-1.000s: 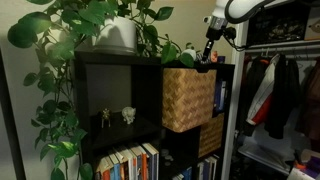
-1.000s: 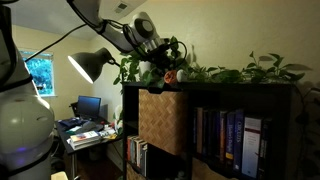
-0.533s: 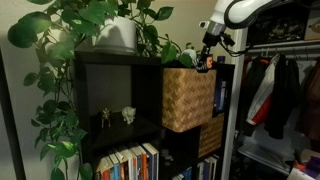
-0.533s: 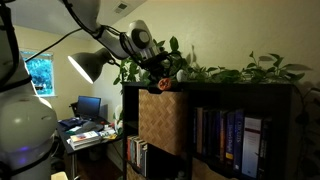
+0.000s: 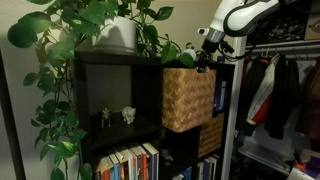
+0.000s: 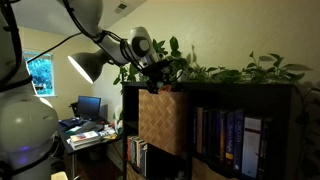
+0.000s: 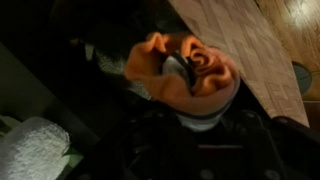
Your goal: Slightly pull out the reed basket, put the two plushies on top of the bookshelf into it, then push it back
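The reed basket [image 5: 188, 98] sticks out a little from the top cubby of the black bookshelf [image 5: 112, 62]; both also show in an exterior view, basket [image 6: 162, 120] and bookshelf [image 6: 240, 90]. My gripper [image 5: 206, 62] is at the basket's open top, letting go of the reddish-orange plushie [image 7: 180, 62]. In the wrist view the plushie fills the middle, with the basket's weave [image 7: 240, 40] at the upper right. In an exterior view the gripper [image 6: 160, 80] is low at the basket's rim. A dark green and white plushie [image 5: 187, 54] seems to sit on the shelf top beside the gripper.
A big leafy plant in a white pot [image 5: 118, 34] spreads over the shelf top. Two pale figurines [image 5: 116, 116] stand in a cubby. A darker small basket [image 5: 210, 138] sits below. A clothes rack [image 5: 280, 90] stands beside the shelf. A pale fuzzy thing [image 7: 30, 150] lies below.
My gripper has come down from above the shelf top to the basket's rim with the reddish-orange plushie in it. The basket has not moved.
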